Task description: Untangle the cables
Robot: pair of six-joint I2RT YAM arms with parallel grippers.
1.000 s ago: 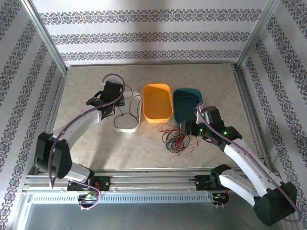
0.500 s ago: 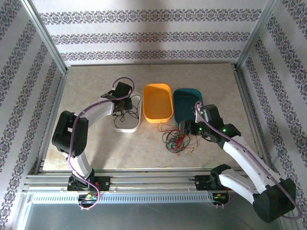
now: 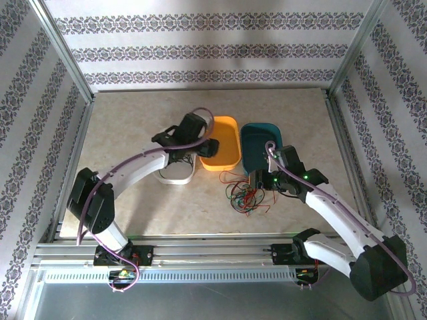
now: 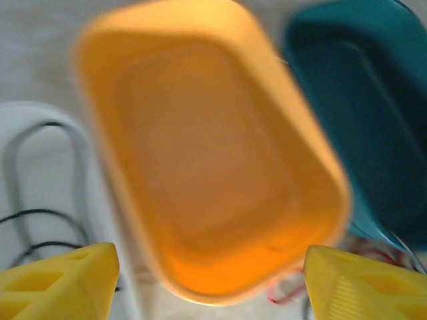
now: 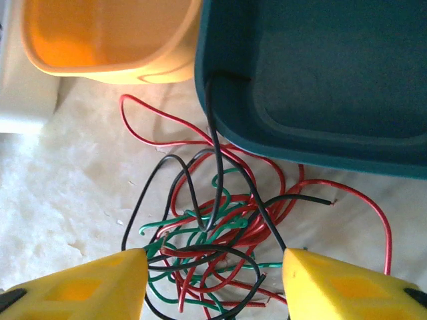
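Note:
The cables lie as a loose red, green and black tangle on the table in front of the teal tub. In the right wrist view one black strand of the cables hooks over the teal tub's rim. My right gripper is open just above the tangle, a yellow finger on each side of it. My left gripper hangs open and empty over the near end of the orange tub. A single black cable lies in the white tub.
The white tub, orange tub and teal tub stand side by side mid-table. My left arm reaches across the white tub. Bare table lies to the left and behind the tubs; metal frame posts bound the sides.
My left gripper opened, left the black cable in the white tub, and swung right to the orange tub. The right gripper stayed over the tangle, its jaws slightly narrower.

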